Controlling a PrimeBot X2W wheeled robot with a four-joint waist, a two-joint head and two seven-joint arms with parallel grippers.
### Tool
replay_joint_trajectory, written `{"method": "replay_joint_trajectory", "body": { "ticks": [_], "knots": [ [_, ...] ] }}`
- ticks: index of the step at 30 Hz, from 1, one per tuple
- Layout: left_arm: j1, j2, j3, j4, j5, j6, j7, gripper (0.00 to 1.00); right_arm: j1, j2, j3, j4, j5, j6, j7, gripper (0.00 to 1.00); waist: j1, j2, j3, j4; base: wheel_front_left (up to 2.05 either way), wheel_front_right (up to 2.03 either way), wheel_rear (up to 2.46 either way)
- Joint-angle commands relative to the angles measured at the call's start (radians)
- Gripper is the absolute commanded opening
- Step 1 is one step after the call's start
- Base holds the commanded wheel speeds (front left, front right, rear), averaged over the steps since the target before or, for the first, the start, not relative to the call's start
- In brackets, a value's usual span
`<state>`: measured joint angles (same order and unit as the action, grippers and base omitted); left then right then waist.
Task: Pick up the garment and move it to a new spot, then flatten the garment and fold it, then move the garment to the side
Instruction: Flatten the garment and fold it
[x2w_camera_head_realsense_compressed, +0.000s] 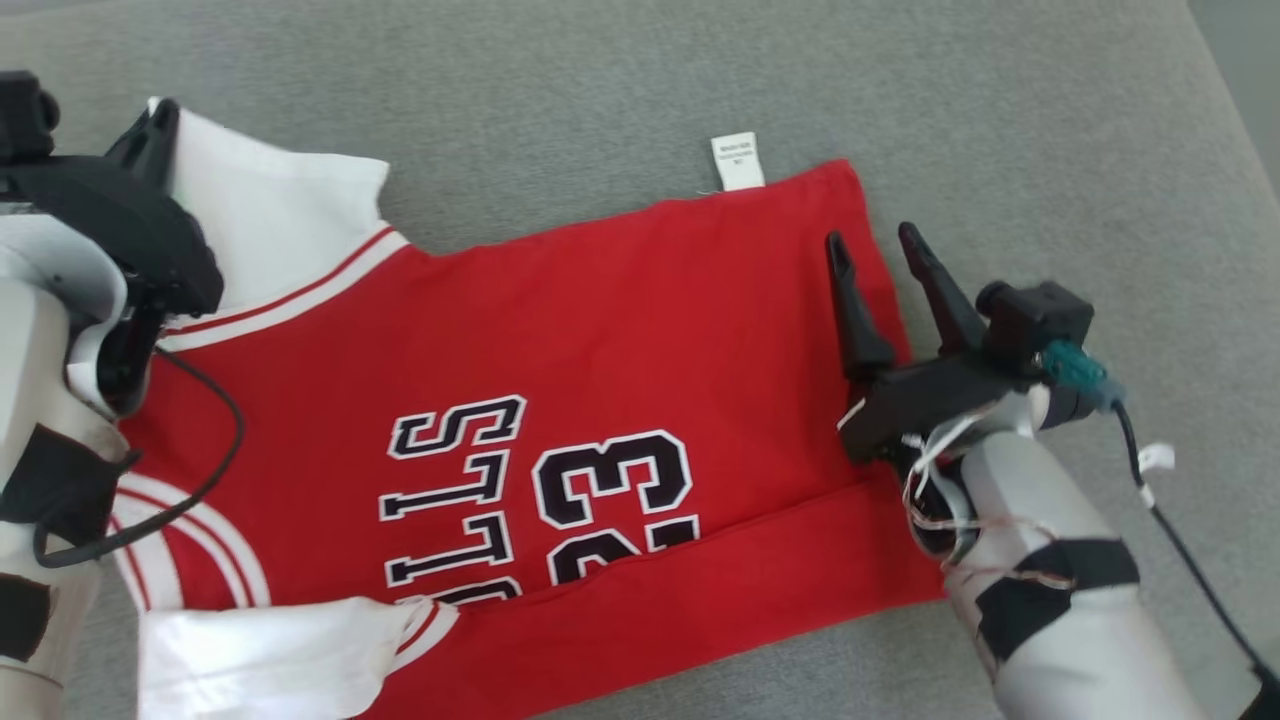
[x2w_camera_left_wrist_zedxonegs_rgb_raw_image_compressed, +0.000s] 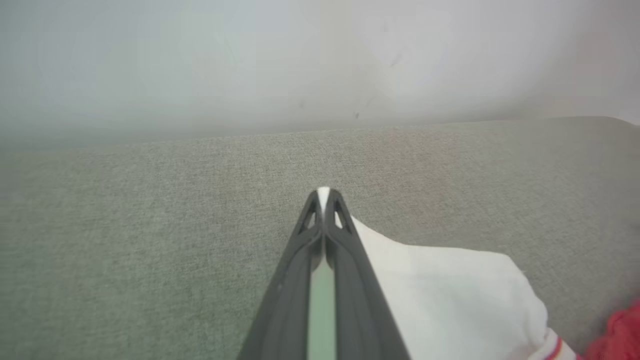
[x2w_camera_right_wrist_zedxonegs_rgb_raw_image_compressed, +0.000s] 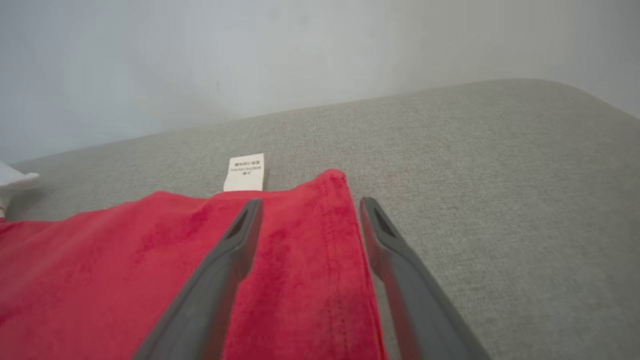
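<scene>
The garment (x2w_camera_head_realsense_compressed: 560, 330) is a red jersey with white sleeves and black-and-white lettering. It lies spread on the grey cushion (x2w_camera_head_realsense_compressed: 600, 90), its near edge folded over. At the far left, my left gripper (x2w_camera_head_realsense_compressed: 157, 112) is shut on the white sleeve (x2w_camera_head_realsense_compressed: 270, 215). In the left wrist view, white cloth shows pinched at the tip of the gripper (x2w_camera_left_wrist_zedxonegs_rgb_raw_image_compressed: 323, 194), and the sleeve (x2w_camera_left_wrist_zedxonegs_rgb_raw_image_compressed: 450, 295) trails off to the right. My right gripper (x2w_camera_head_realsense_compressed: 880, 245) stands open over the garment's red hem. In the right wrist view, the gripper (x2w_camera_right_wrist_zedxonegs_rgb_raw_image_compressed: 311, 204) has its fingers straddling the hem edge (x2w_camera_right_wrist_zedxonegs_rgb_raw_image_compressed: 320, 240).
A white care label (x2w_camera_head_realsense_compressed: 737, 160) sticks out from the garment's far edge, also visible as the label (x2w_camera_right_wrist_zedxonegs_rgb_raw_image_compressed: 245, 172). Bare grey cushion (x2w_camera_right_wrist_zedxonegs_rgb_raw_image_compressed: 500, 190) extends to the right and beyond. A pale wall (x2w_camera_left_wrist_zedxonegs_rgb_raw_image_compressed: 320, 60) rises behind. The cushion's rounded corner lies at far right.
</scene>
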<state>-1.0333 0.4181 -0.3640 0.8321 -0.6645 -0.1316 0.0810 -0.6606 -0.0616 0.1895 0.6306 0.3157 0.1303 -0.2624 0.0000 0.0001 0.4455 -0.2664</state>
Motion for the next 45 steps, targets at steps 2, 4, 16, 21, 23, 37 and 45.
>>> {"method": "replay_joint_trajectory", "body": {
  "ticks": [2, 4, 16, 21, 23, 37, 45],
  "knots": [
    [0.011, -0.002, -0.058, -0.08, -0.055, 0.002, -0.032, 0.0, -0.133, -0.043, 0.005, 0.139, 0.023, 0.001, 0.053, 1.0, 0.0, -0.0001, -0.026, 0.063, 0.0, 0.0, 0.0],
    [0.016, -0.004, -0.074, -0.097, -0.067, 0.002, -0.037, 0.0, -0.169, -0.056, 0.003, 0.187, 0.014, 0.001, 0.075, 1.0, 0.0, -0.0001, -0.026, 0.074, 0.0, 0.0, 0.0],
    [0.019, -0.008, -0.135, -0.133, -0.12, 0.002, -0.079, 0.0, -0.32, -0.079, -0.026, 0.444, -0.045, 0.001, 0.159, 0.22, 0.0, -0.0001, -0.013, 0.112, 0.0, 0.0, 0.0],
    [-0.014, -0.001, -0.151, -0.133, -0.142, 0.002, -0.094, 0.0, -0.387, -0.073, -0.05, 0.506, -0.054, 0.001, 0.134, 0.0, 0.0, -0.0001, 0.004, 0.125, 0.0, 0.0, 0.0],
    [-0.031, 0.006, -0.139, -0.127, -0.149, 0.002, -0.116, 0.0, -0.411, -0.085, -0.067, 0.524, -0.063, 0.001, 0.111, 0.0, 0.0, -0.0001, 0.004, 0.13, 0.0, 0.0, 0.0],
    [0.127, 0.01, -0.184, -0.224, -0.235, 0.002, -0.26, 0.0, -0.295, -0.103, -0.084, 0.543, -0.048, 0.001, 0.0, 0.0, 0.0, -0.0001, -0.127, 0.188, 0.0, 0.0, 0.0],
    [0.358, 0.053, -0.182, -0.376, -0.258, 0.002, -0.322, 0.0, -0.032, -0.157, -0.012, 0.285, 0.074, 0.001, -0.004, 0.0, 0.0, -0.0001, -0.221, 0.217, 0.0, 0.0, 0.0]
  ]
}}
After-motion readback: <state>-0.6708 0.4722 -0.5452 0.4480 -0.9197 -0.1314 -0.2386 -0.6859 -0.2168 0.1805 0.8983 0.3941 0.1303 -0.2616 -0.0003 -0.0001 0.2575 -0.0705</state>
